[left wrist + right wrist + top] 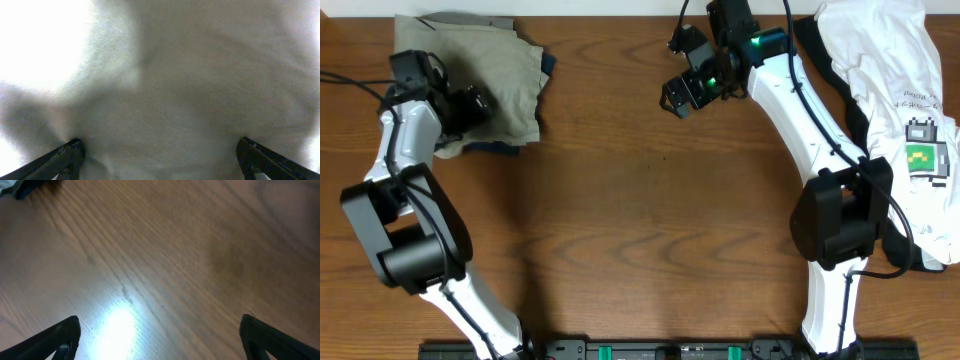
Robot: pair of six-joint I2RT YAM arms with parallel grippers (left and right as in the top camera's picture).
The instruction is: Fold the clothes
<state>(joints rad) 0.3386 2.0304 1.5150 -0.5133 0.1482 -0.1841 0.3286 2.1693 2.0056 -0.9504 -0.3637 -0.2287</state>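
Folded khaki-olive shorts (505, 75) lie on a small stack at the table's far left, with navy fabric (492, 149) showing under their edges. My left gripper (470, 105) is open and moves just above the khaki cloth, which fills the left wrist view (165, 100) between its spread fingers (160, 157). A white tee with a green print (910, 110) lies heaped at the far right over a black piece (840, 75). My right gripper (682, 95) is open and empty over bare wood (165, 270), its fingers wide apart (160, 337).
The wooden table (650, 230) runs between the two heaps. A dark blue scrap of fabric (25, 187) shows at the top left of the right wrist view. Both arm bases stand at the front edge.
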